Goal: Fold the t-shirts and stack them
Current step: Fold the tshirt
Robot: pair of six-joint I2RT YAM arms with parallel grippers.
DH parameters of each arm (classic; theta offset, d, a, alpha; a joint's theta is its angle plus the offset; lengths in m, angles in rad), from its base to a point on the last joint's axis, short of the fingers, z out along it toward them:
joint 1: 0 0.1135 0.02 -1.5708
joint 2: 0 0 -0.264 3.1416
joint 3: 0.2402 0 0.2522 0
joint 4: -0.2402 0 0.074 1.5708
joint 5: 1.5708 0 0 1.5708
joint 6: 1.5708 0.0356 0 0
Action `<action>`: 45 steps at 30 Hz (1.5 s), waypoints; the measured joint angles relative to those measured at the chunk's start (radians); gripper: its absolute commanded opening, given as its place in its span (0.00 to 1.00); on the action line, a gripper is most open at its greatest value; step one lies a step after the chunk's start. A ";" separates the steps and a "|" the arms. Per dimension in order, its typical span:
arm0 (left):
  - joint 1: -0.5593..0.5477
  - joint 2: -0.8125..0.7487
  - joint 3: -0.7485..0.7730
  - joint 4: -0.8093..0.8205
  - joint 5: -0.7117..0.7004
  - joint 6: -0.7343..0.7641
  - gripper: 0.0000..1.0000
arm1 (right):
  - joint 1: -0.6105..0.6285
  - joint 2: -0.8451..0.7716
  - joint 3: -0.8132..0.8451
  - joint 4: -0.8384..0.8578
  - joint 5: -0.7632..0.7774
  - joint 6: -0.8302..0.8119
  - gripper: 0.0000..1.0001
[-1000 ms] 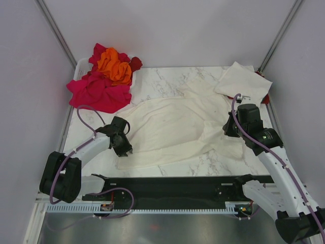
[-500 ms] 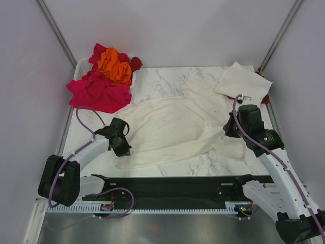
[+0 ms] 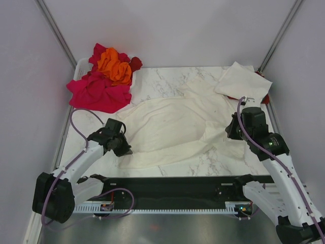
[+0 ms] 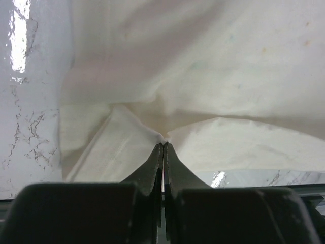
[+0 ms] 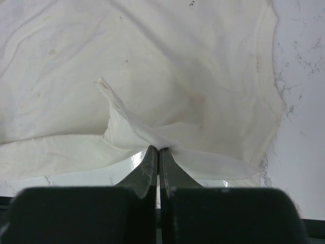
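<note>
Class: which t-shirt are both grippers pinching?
The cream t-shirt spread centrally, pinched by the left gripper and right gripper; the folded cream one and the pink-orange heap lie ungripped.

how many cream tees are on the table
2: a spread cream tee in the middle, a folded cream tee at the far right corner. Others may be hidden.

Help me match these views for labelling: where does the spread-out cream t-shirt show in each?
Top external: cream t-shirt spread across the middle of the picture.
Left wrist: fills the upper frame, fold pinched by the left end effector.
Right wrist: covers most of the frame, pinched by the right end effector.
Shared landmark: the marble table, at the left wrist view's left edge and the right wrist view's right edge.
</note>
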 measured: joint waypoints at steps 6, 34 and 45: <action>0.000 -0.041 0.058 -0.080 -0.002 0.002 0.02 | 0.000 0.010 0.043 -0.035 0.024 -0.010 0.00; 0.023 0.267 0.296 -0.142 -0.206 0.166 0.16 | 0.000 0.623 0.241 0.161 0.218 -0.046 0.13; 0.046 0.237 0.310 -0.105 -0.183 0.217 0.77 | -0.035 0.899 0.373 0.175 0.375 -0.028 0.98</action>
